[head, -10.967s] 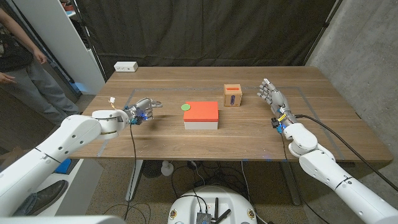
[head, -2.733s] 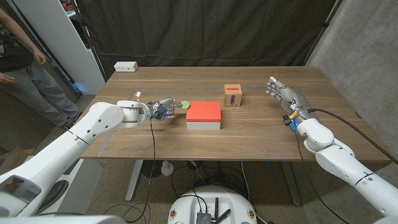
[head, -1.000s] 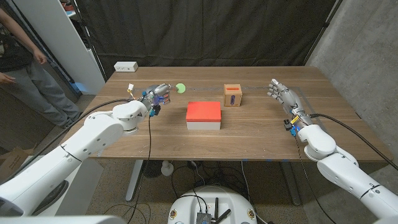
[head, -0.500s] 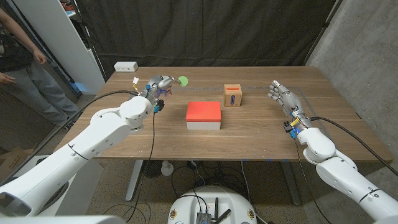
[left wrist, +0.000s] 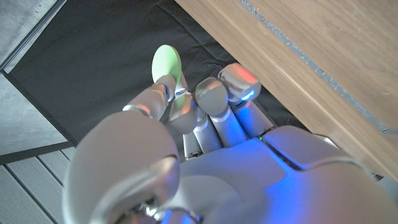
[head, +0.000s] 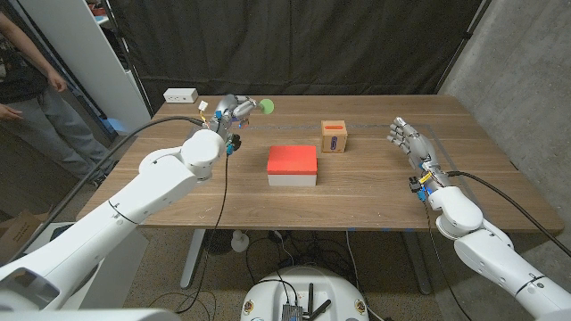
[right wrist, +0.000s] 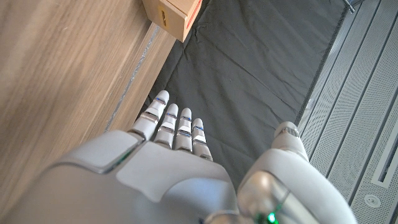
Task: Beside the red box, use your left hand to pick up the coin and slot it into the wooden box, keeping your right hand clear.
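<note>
From the head view, my left hand [head: 234, 110] is raised over the far left part of the table [head: 357, 192], pinching the green coin [head: 266, 106] at my fingertips, with the coin sticking out toward the middle of the table. The red box [head: 292, 164] sits near the table's centre, and the wooden box [head: 334, 136] stands just beyond and to the right of it, slot side up, well apart from the coin. My right hand [head: 409, 140] waits at the right side of the table, fingers spread and holding nothing, clear of both boxes. In the left wrist view, the coin [left wrist: 167, 63] stands on edge, caught by only its lower rim between my fingertips [left wrist: 163, 93], with most of the disc bare above them. That thin hold is my worry: I judge that a quick swing toward the slot, or a nudge against the box's rim, could twist the coin or let it drop. In the right wrist view, my right hand [right wrist: 171, 165] has its fingers straight and apart, and the wooden box [right wrist: 173, 15] lies well ahead of them, so drifting forward could crowd the slot.
</note>
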